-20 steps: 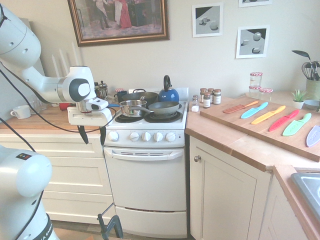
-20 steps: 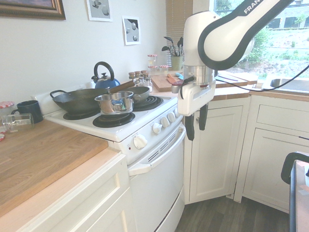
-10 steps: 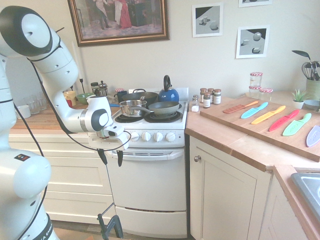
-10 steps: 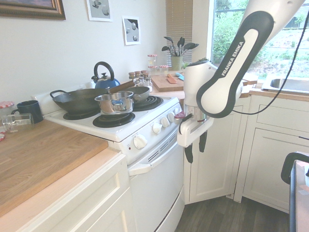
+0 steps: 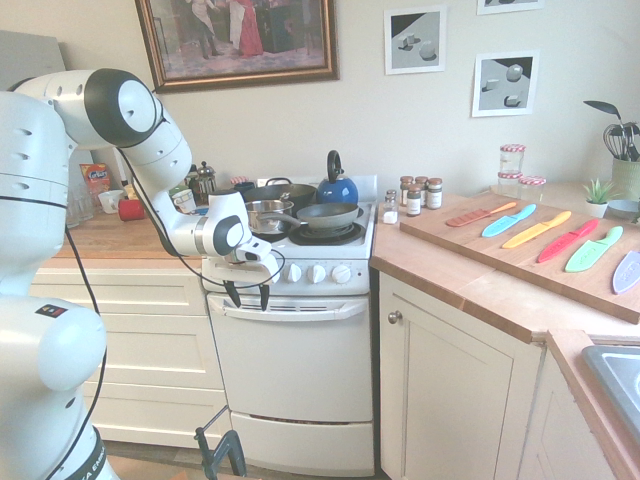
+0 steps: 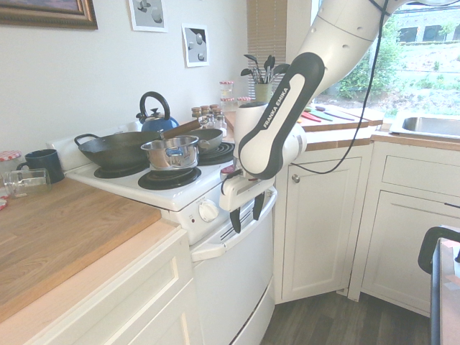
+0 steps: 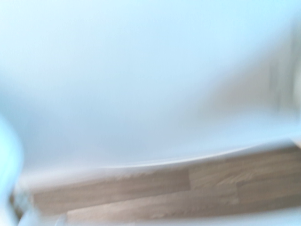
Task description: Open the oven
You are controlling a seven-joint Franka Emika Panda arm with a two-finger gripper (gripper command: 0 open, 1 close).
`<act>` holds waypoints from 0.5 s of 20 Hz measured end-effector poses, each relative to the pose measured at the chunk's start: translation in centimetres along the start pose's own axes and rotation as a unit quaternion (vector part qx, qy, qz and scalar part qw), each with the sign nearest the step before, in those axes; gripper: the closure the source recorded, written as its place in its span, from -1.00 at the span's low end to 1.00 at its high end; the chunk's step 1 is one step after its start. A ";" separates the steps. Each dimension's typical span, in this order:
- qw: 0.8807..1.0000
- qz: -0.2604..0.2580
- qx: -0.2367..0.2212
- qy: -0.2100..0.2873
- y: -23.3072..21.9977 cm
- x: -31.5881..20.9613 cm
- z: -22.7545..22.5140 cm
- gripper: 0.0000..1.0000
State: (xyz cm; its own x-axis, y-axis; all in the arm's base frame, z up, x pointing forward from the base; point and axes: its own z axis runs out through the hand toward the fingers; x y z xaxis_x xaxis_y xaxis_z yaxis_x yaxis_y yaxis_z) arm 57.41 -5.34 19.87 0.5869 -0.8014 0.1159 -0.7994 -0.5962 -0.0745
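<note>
The oven (image 5: 300, 370) is a narrow white cooker between cream cabinets, its plain front door shut under a white bar handle (image 5: 300, 310). In the second exterior view the oven (image 6: 233, 284) shows from the side, its handle (image 6: 241, 230) running along the door's top. My gripper (image 5: 249, 296) hangs open, black fingers pointing down, right at the handle's left end, just below the knob row (image 5: 305, 273). From the other side my gripper (image 6: 245, 217) stands in front of the handle. The wrist view shows only a blurred white oven front (image 7: 141, 84) above wooden floor (image 7: 188, 188).
Pans (image 5: 265, 214), a dark skillet (image 5: 328, 215) and a blue kettle (image 5: 337, 186) sit on the burners. To the right is a cream cabinet door (image 5: 450, 400) with a round knob (image 5: 394, 317); a board with coloured knives (image 5: 540, 232) lies on the counter. Drawers (image 5: 140, 350) flank the left.
My arm has swung in from beside the cooker and moved towards it. The gripper has gone from in front of the left cabinet to the handle's left end, still open.
</note>
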 end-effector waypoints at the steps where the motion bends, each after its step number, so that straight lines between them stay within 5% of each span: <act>1: 1.000 -0.003 -0.001 0.003 -0.4 0.3 0.3 -1.00; 10: 1.000 -0.026 0.001 0.012 0.6 1.3 2.5 -1.00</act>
State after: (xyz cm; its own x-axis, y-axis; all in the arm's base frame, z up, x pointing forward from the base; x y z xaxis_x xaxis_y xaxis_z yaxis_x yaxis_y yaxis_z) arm 58.01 -6.83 17.54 0.6251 -0.7674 0.1427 -0.7669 -0.6378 -0.0704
